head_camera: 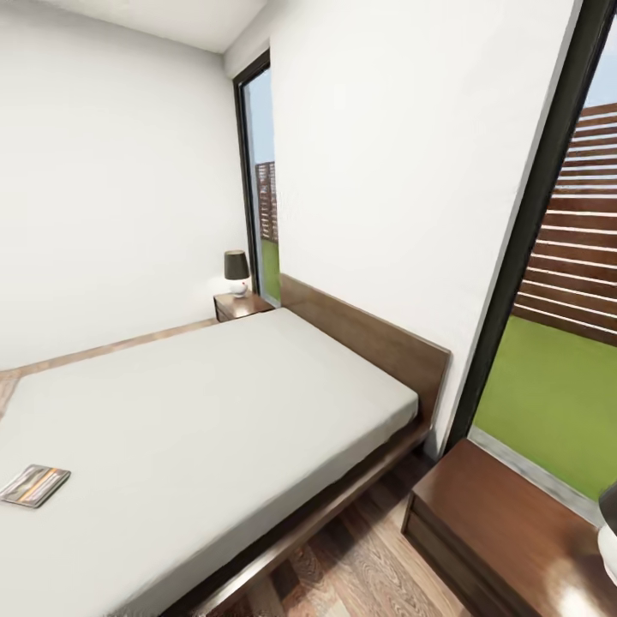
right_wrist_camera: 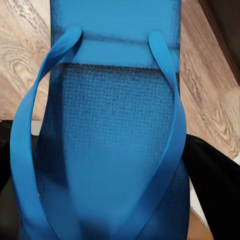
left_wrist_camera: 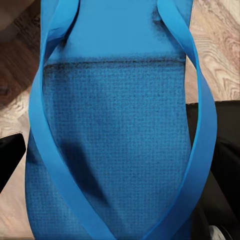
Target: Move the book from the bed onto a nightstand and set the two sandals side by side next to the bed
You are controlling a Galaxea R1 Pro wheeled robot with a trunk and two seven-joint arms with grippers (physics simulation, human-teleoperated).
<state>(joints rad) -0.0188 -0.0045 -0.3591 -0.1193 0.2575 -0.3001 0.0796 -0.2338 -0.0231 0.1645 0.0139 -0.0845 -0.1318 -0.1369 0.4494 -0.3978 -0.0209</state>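
Note:
The book [head_camera: 34, 485], a thin paperback with an orange band, lies flat on the bed [head_camera: 223, 403] near the mattress's left side in the head view. One dark-brown nightstand [head_camera: 497, 523] stands close at the lower right, and a second nightstand [head_camera: 242, 304] stands beyond the bed's far side. A bright-blue sandal [left_wrist_camera: 115, 100] sits between the black fingers [left_wrist_camera: 220, 160] of my left gripper [left_wrist_camera: 115, 165], above wood floor. A second blue sandal [right_wrist_camera: 110, 125] is held the same way in my right gripper [right_wrist_camera: 107, 180], with its fingers [right_wrist_camera: 215, 180] at the sides.
A dark-shaded lamp [head_camera: 236, 272] stands on the far nightstand, and part of another lamp [head_camera: 608, 531] shows on the near one. Tall black-framed windows [head_camera: 566, 283] flank the headboard [head_camera: 368, 338]. A strip of plank floor [head_camera: 360, 557] runs between bed and near nightstand.

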